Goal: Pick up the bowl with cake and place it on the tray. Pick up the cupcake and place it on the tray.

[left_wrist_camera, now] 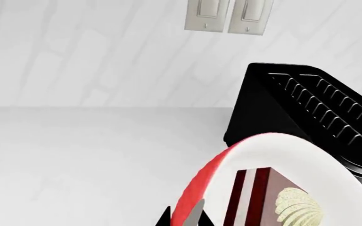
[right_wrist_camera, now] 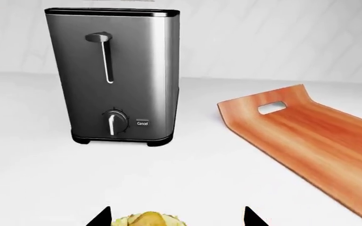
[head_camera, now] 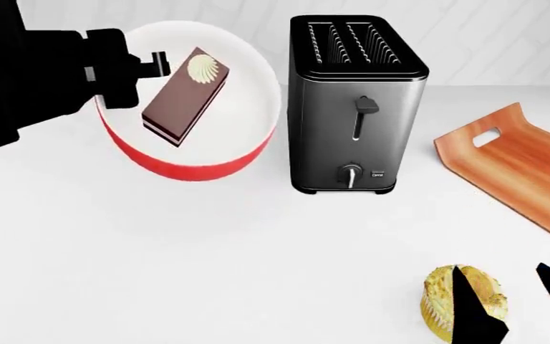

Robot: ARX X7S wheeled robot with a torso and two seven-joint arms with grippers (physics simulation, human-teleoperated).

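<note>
The bowl with cake (head_camera: pixel 194 163), red outside and white inside, hangs tilted to the left of the toaster, the chocolate slice (head_camera: pixel 184 97) lying in it. My left gripper (head_camera: pixel 155 63) is shut on its rim. In the left wrist view the fingers (left_wrist_camera: pixel 186 209) pinch the red rim of the bowl (left_wrist_camera: pixel 282 155). The cupcake (head_camera: pixel 437 297) stands on the counter at the near right. My right gripper (head_camera: pixel 500 271) is open above it. The right wrist view shows the cupcake (right_wrist_camera: pixel 148 220) between the spread tips of my right gripper (right_wrist_camera: pixel 176 209). The wooden tray (head_camera: pixel 523 165) lies at the right.
A black and steel toaster (head_camera: pixel 351 107) stands between the bowl and the tray (right_wrist_camera: pixel 307 132); it sits close beside the bowl (left_wrist_camera: pixel 313 113). The white tiled wall carries two light switches (left_wrist_camera: pixel 228 16). White countertop lies all around.
</note>
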